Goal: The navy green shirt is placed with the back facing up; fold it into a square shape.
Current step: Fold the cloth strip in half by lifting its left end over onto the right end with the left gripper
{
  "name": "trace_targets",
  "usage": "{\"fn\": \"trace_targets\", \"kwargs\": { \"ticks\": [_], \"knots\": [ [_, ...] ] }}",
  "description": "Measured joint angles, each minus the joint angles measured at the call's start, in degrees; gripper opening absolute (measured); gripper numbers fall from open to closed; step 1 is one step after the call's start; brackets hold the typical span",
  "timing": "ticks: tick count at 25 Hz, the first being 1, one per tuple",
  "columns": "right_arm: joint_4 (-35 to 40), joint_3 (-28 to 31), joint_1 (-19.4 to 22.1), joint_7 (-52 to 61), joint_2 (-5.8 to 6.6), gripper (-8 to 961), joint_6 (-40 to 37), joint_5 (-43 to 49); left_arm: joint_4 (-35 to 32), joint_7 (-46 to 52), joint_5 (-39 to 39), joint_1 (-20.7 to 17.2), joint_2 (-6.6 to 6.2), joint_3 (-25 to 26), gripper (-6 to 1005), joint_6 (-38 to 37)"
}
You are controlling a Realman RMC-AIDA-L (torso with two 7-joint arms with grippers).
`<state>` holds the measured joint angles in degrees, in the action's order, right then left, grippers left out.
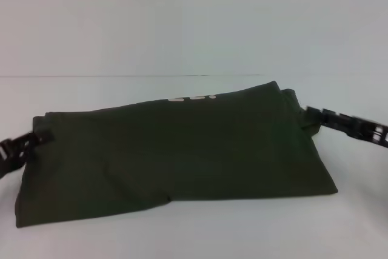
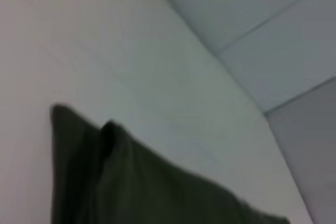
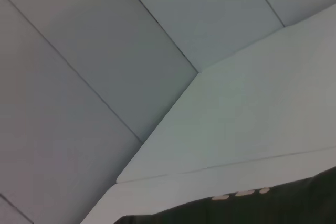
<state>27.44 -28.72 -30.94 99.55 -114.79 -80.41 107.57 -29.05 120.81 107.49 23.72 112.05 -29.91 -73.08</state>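
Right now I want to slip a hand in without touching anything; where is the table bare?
Bare table runs in front of the navy green shirt and behind it toward the wall. The shirt's two ends are crowded: the left gripper sits at one end, the right gripper at the other.

Soft, even light washes the white table, casting only a faint shadow under the navy green shirt, whose dark folds lose detail; all three views are blurred, the left wrist view most, and free of glare
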Motion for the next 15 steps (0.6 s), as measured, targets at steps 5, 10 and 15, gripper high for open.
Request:
{"fn": "trace_targets", "kwargs": {
  "ticks": [5,10,15],
  "knots": [
    [0.8,-0.2,3.6,-2.2,0.64,940,-3.5,0.1,-8.4,8.8,12.1,-1.6,-0.50,0.7,860,-5.4],
    [0.9,-1.7,4.8,-3.7,0.63,941,-3.3,0.2,-9.4,10.6,18.9,-1.3,-1.26,2.7,859,-5.6],
    [0.9,-2.8,4.3,-4.0,0.46,941,-3.1,0.2,-9.7,10.4,20.0,-1.5,-1.42,2.8,859,-5.9]
  ]
}}
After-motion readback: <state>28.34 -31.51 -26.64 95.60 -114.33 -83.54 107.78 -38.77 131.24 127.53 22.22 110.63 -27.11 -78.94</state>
